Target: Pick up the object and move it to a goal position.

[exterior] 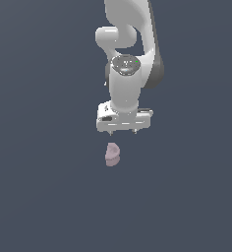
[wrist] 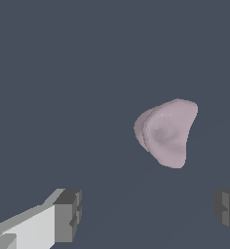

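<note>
The object (exterior: 112, 154) is a small pale mauve-pink rounded lump lying on the dark grey surface. My gripper (exterior: 123, 132) hangs above it, a little toward the exterior view's right, with its short fingertips spread wide and nothing between them. In the wrist view the object (wrist: 166, 131) lies ahead of the gripper (wrist: 148, 211), apart from both fingers, nearer the dark pad of one fingertip (wrist: 227, 210) than the other (wrist: 68, 214). The gripper is open and empty.
The white arm (exterior: 130, 54) rises behind the gripper toward the top of the exterior view. The flat dark grey surface (exterior: 39, 197) fills the rest of both views.
</note>
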You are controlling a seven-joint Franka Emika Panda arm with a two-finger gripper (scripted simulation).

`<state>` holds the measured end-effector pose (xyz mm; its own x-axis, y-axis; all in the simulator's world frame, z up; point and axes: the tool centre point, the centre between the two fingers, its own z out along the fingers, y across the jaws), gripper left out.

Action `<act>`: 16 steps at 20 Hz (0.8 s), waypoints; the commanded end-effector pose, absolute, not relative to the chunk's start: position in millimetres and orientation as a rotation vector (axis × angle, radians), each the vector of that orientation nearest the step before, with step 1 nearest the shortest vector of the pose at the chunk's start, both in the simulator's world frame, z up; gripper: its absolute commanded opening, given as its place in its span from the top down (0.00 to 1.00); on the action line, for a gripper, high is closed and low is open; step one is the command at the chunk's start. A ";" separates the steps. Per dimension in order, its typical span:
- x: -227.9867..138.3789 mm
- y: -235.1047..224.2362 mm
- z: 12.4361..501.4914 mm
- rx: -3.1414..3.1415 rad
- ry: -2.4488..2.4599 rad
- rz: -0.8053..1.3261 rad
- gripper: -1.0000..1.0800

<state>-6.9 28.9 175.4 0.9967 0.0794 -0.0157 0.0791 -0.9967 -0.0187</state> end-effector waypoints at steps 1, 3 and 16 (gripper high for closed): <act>-7.0 28.8 175.3 -3.121 -0.124 0.026 0.04; -6.3 28.2 174.4 -3.121 -0.118 0.026 0.04; 23.1 -0.3 132.6 -3.132 0.139 0.008 0.04</act>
